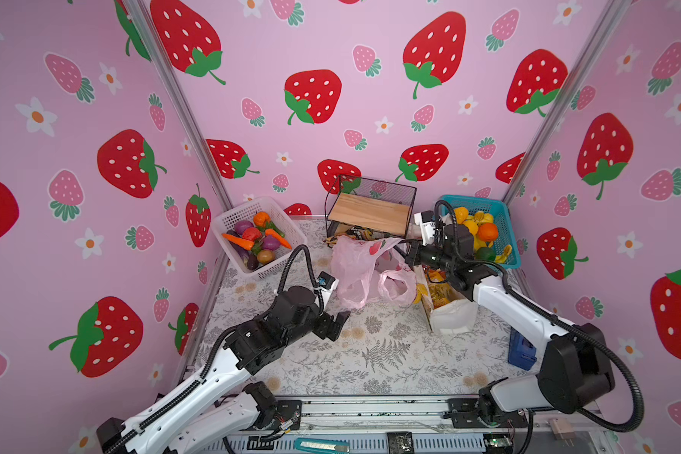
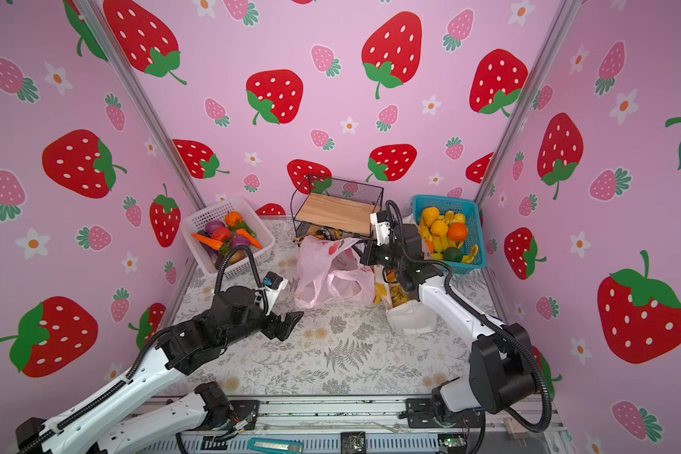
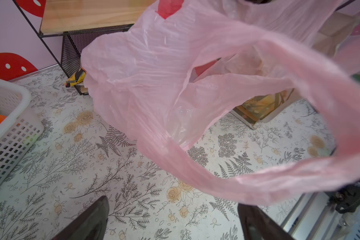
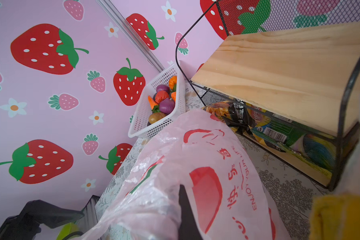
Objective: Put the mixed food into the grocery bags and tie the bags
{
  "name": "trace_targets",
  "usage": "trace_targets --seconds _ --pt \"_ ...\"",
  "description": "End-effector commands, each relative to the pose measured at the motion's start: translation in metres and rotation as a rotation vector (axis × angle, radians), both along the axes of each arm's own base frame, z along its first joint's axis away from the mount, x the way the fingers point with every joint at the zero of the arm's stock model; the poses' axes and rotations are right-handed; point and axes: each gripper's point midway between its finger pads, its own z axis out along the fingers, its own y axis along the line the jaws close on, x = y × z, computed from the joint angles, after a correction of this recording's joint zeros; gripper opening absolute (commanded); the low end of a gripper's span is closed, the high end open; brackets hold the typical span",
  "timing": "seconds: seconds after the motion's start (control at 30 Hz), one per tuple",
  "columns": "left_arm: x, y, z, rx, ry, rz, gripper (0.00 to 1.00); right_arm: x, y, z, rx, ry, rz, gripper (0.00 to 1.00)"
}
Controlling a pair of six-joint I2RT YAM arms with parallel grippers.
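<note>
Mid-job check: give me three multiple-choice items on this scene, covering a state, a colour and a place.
1. The left gripper, near the pink bag, is: A open, empty; B shut on a handle; C shut on a carrot.
2. The fruit basket is: A white; B blue; C black.
3. The toy vegetables lie in: A the pink bag; B the fruit basket; C the white basket.
Answers: 1 A, its fingers stand wide apart, nothing between; 2 B, its lattice wall is blue; 3 C, piled there.
</note>
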Motion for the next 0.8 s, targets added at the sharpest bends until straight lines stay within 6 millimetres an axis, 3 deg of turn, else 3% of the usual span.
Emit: trace_targets --seconds 0.0,0.1,0.27,0.37,0.53,0.77 --pt "-0.010 -0.007 0.002 -0.008 0.009 -0.071 0.97 0.002 -0.006 0.007 0.022 -0.014 -0.016 0.00" --pt "-0.015 -0.007 0.005 -0.029 -0.001 -0.090 0.89 0.009 -0.016 0.007 0.023 -0.012 -0.046 0.00" --pt "-0.028 -0.028 -0.006 -0.104 0.023 -0.201 0.64 0.014 -0.018 0.003 0.025 -0.005 -0.049 0.00" --pt "-0.037 -0.042 -0.015 -0.139 -0.015 -0.278 0.56 0.018 -0.019 0.000 0.022 0.001 -0.050 0.00" --pt "-0.046 -0.063 -0.022 -0.064 -0.229 -0.427 0.55 0.021 -0.017 -0.002 0.019 0.007 -0.030 0.00" --pt "-0.021 -0.094 -0.023 0.190 -0.515 -0.512 0.63 0.021 -0.015 -0.001 0.019 0.007 -0.017 0.00"
